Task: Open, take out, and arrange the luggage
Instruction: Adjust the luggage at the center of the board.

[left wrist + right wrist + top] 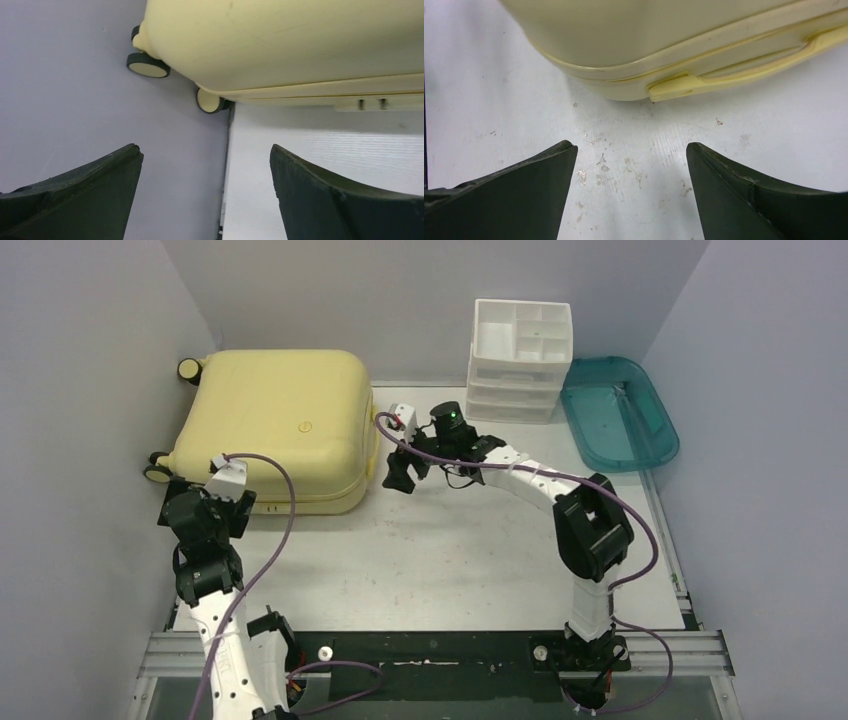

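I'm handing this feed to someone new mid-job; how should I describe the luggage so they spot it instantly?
Start at the back left corner of the table, by the left wall. The luggage lies flat and shut there, wheels toward that wall. It is the largest thing, a pale-yellow hard shell with rounded corners, unlike the white drawer organizer and teal tray at back right.

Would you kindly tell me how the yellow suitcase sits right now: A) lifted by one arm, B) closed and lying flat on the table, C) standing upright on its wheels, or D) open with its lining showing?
B: the luggage lies flat on the table, both shells shut along the seam and no lining showing.
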Motion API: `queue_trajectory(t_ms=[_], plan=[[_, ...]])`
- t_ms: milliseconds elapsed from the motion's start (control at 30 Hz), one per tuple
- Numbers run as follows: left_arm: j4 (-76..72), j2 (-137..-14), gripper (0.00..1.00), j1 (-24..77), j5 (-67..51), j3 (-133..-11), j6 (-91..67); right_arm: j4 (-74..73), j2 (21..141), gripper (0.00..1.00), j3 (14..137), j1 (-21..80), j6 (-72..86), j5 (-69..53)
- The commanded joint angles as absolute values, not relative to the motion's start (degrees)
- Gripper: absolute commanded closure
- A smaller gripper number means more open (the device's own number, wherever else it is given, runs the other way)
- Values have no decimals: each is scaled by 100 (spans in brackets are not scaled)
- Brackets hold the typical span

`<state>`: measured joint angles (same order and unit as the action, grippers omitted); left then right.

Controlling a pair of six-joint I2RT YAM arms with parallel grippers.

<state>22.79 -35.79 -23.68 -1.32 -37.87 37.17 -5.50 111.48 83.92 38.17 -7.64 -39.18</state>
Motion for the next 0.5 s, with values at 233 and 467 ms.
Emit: queue_trajectory(t_ms=[233, 467], plan=[[882, -5449, 3, -2808, 1365, -4349, 5731, -389, 9683, 0, 7507, 3884, -1989, -4746], [760, -6151, 3, -3161, 1150, -5077, 6215, -797, 9338, 0, 7540, 3940, -2333, -4620]])
